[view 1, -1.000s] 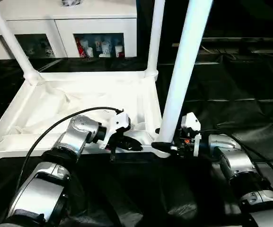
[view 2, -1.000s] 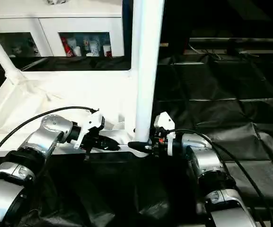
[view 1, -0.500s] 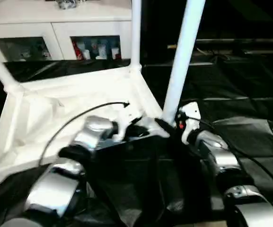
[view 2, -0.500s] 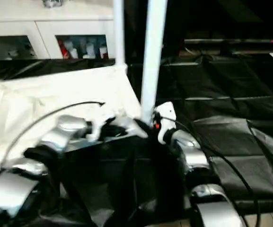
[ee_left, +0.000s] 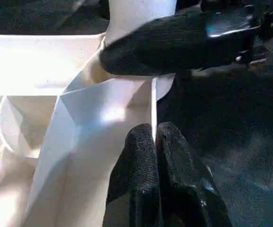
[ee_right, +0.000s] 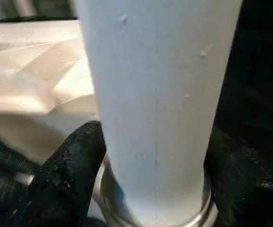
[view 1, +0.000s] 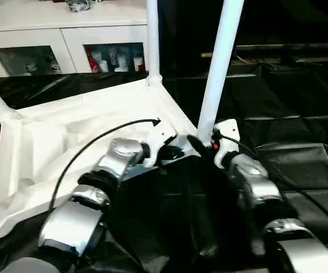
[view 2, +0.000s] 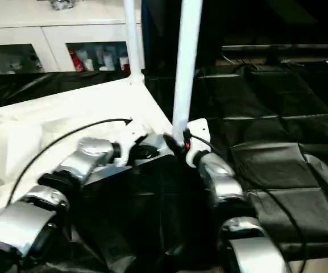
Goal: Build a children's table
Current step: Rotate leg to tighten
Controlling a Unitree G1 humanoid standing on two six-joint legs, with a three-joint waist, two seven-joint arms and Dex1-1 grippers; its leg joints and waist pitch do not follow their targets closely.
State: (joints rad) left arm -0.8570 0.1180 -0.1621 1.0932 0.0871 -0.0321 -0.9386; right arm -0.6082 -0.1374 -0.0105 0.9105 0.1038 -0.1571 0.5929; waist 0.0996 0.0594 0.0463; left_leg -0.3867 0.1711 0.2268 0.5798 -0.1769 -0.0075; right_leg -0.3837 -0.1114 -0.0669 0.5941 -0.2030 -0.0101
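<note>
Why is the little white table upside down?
Upside down, yes: the table shows its rimmed underside and its legs stick upward. Why, cannot tell.

Worktop [view 1: 300,102]: covered with black, creased sheeting, seams visible across far and right areas. Directly on it: children's table [view 1: 67,131], inverted, rimmed underside facing up, top flat on sheeting, legs rising upward from corners. Near corner of table slightly overhangs dark folds of sheeting. White cabinet [view 1: 67,34] with glass doors beyond far edge.
</note>
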